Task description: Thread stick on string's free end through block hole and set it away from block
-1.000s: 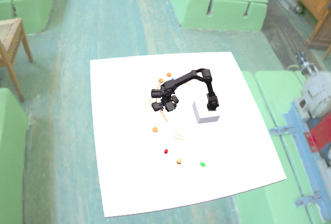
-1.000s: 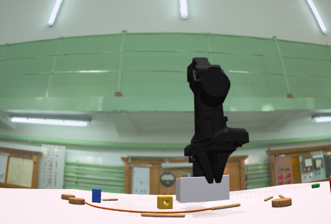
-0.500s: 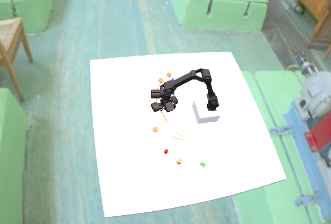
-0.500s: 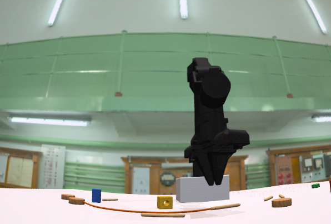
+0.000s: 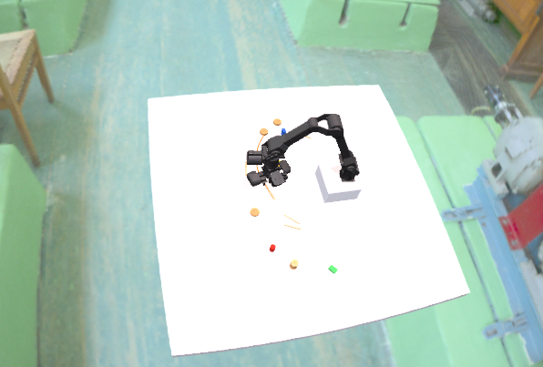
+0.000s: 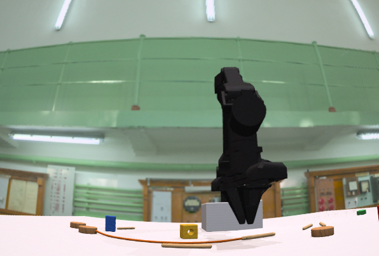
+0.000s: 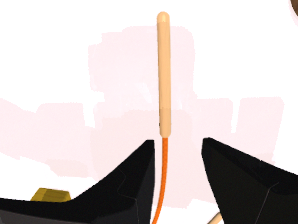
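Note:
The stick (image 7: 162, 70) (image 6: 258, 235) (image 5: 270, 192) on the end of the orange string (image 7: 161, 176) (image 6: 152, 241) lies flat on the white table. The string runs in a curve to a round wooden button (image 6: 88, 229) (image 5: 263, 131). The yellow wooden block (image 6: 190, 231) (image 7: 49, 195) with a round hole stands behind the string. My gripper (image 7: 178, 147) (image 6: 246, 222) (image 5: 269, 177) points down just above the string end of the stick. Its fingers are narrowed with a gap and hold nothing. The stick's end and the string show between them, lower down.
A grey box (image 6: 219, 216) (image 5: 337, 188) carries the arm's base. Loose sticks (image 6: 186, 245) (image 5: 291, 219) lie nearby. A blue block (image 6: 110, 223) (image 5: 283, 131), further buttons (image 6: 322, 231) (image 5: 254, 212) (image 5: 293, 264), a red piece (image 5: 272, 247) and a green piece (image 5: 332, 269) (image 6: 361, 212) are scattered around.

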You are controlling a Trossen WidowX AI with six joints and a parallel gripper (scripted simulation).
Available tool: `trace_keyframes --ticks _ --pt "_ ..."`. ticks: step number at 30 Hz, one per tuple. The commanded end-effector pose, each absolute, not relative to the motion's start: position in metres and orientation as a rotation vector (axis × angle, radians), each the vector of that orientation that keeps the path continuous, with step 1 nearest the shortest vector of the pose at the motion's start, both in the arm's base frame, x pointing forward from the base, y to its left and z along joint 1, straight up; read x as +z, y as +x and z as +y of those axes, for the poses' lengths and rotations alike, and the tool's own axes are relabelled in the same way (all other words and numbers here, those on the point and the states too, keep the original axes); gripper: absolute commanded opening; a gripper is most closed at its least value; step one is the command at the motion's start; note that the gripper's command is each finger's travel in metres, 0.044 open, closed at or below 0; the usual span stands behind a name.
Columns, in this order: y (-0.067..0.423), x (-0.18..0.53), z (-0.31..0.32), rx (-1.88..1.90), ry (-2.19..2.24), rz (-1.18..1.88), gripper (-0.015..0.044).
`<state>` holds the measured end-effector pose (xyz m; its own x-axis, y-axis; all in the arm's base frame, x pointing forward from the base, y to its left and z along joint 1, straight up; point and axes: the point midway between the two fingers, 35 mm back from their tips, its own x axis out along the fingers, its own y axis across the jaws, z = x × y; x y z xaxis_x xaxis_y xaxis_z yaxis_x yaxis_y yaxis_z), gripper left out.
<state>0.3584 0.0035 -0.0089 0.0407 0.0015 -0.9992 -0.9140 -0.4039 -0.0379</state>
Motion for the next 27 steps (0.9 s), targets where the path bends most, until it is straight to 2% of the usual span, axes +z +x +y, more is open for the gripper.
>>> trace_keyframes --ticks 1,26,27 --pt "0.356 -0.02 0.003 1.483 -1.532 0.966 0.0124" --pt "0.355 -0.04 0.003 1.483 -1.532 0.966 0.0124" --pt "0.356 -0.039 0.003 1.481 -1.528 0.962 0.0098"
